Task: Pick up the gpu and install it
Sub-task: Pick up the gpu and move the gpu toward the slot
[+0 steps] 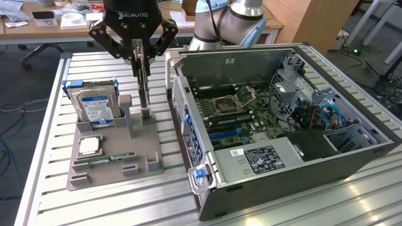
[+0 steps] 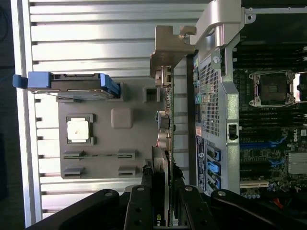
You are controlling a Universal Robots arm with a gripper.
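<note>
Gripper: the gripper [image 1: 142, 57] hangs straight down over the grey stand, jaws pinched tight on the gpu's top edge. From the wrist you see its two black fingers [image 2: 142, 201] pressing on either side of the card.
Gpu: the gpu [image 1: 145, 89] stands upright and edge-on, a thin dark blade running down from the gripper [image 2: 163, 191]. Its lower end sits right at the stand's slot post, and whether it has cleared the slot, I can't tell. In the wrist view the gpu [image 2: 162, 158] runs away from the fingers to its silver bracket [image 2: 165, 52] at the far end.
Stand: the stand [image 1: 107, 175] lies flat on the desk [image 1: 94, 209], just beside the case on the exterior view's left.
Drive: a drive [image 1: 97, 109] with a blue-white label stands upright in blue rails at the stand's far corner, apart from the gpu.
Chip: a square chip [image 1: 90, 146] lies flat in its pocket, nearer the camera than the drive.
Memory: a slim green stick [image 1: 103, 160] stands on its long edge just in front of the chip.
Case: the case [image 1: 295, 186] lies on its side with the panel off, and the motherboard [image 1: 236, 110] faces up.
</note>
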